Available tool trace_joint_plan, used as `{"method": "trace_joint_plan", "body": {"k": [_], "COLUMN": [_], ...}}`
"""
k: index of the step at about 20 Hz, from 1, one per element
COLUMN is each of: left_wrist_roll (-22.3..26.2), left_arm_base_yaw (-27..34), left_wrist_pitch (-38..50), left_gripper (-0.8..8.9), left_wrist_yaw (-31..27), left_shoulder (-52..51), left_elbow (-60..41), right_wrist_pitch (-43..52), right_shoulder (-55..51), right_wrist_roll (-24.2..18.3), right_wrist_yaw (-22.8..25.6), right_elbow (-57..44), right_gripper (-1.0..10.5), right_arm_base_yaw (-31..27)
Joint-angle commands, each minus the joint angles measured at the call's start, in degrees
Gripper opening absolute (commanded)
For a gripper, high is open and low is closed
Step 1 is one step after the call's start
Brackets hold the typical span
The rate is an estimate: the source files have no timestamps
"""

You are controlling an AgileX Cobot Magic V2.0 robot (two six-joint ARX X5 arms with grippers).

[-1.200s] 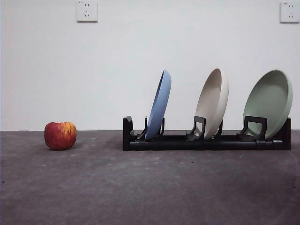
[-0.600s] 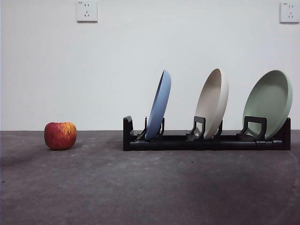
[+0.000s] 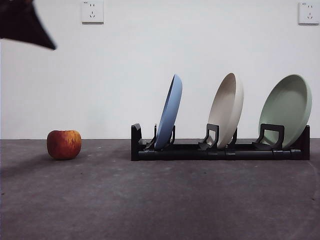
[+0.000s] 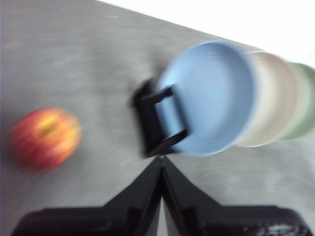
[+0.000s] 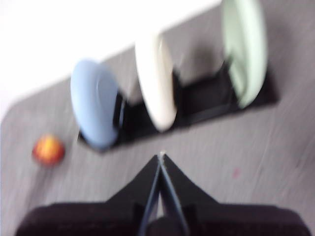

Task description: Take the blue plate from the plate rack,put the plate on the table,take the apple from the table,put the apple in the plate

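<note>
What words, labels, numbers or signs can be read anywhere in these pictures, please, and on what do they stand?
No text can be read in any view.
Left wall socket: a tiny mark at its top corner, too small to read.
Right wall socket: a similar mark, too small to read.
Blue plate, beige plate, green plate, plate rack and apple: no lettering shows.
Both wrist views are too blurred to show any lettering.

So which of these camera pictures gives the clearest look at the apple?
The front view: the apple sits sharp and whole on the table, left of the plate rack, its red and yellow streaks plain. The left wrist view shows it large but blurred; the right wrist view shows only a small blurred spot.
</note>
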Motion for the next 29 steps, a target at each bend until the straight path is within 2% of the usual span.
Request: {"method": "trace_joint_plan", "body": {"k": [1, 7, 10, 14, 15, 16, 17, 24, 27, 28, 29], "left_wrist_roll": [0.63, 2.93, 4.04, 4.52, 4.52, 4.46, 4.22, 4.13, 4.13, 4.17, 4.48], "left_arm_base_yaw": [-2.38, -7.30, -10.32, -13.53, -14.32, -15.21, -15.78, -20.90, -22.62, -22.97, -23.10], "left_wrist_pitch": [-2.40, -9.42, -15.85, -22.58, -23.69, -24.63, -24.96, -24.00, -23.76, -23.87, -23.85], "left_gripper": [-0.06, -0.06, -0.06, 0.06, 0.66, 1.82, 2.27, 2.29, 2.22, 1.77, 0.81], "left_wrist_yaw": [1.66, 1.84, 1.92, 4.94, 4.90, 4.90, 4.90, 2.51, -0.94, -1.81, -1.84], "left_shoulder": [5.90, 18.23, 28.04, 39.93, 42.45, 45.24, 46.97, 53.86, 54.86, 55.06, 55.08], "left_elbow": [7.82, 24.09, 36.85, 52.22, 55.36, 58.66, 60.39, 62.20, 62.20, 62.20, 62.20], "right_wrist_pitch": [-3.37, -8.15, -8.26, -8.92, -9.11, -9.35, -9.51, -9.64, -9.62, -9.60, -9.60], "right_shoulder": [3.65, 8.94, 10.71, 11.13, 11.13, 11.15, 11.21, 11.43, 11.45, 11.45, 11.45], "right_wrist_roll": [-3.19, -6.67, -6.93, -7.17, -7.45, -7.89, -8.09, -8.57, -8.90, -8.94, -9.07], "right_wrist_yaw": [-1.92, -2.01, -5.25, -5.84, -5.84, -5.84, -5.84, -5.75, -5.70, -5.68, -5.64], "right_elbow": [2.14, 5.42, 5.79, 5.79, 5.79, 5.79, 5.79, 5.79, 5.79, 5.79, 5.79], "right_gripper": [-0.1, 0.0, 0.0, 0.0, 0.0, 0.0, 0.0, 0.0, 0.0, 0.0, 0.0], "right_arm_base_yaw": [0.31, 1.86, 2.80, 3.45, 3.45, 3.45, 3.45, 3.45, 3.45, 3.45, 3.45]}}
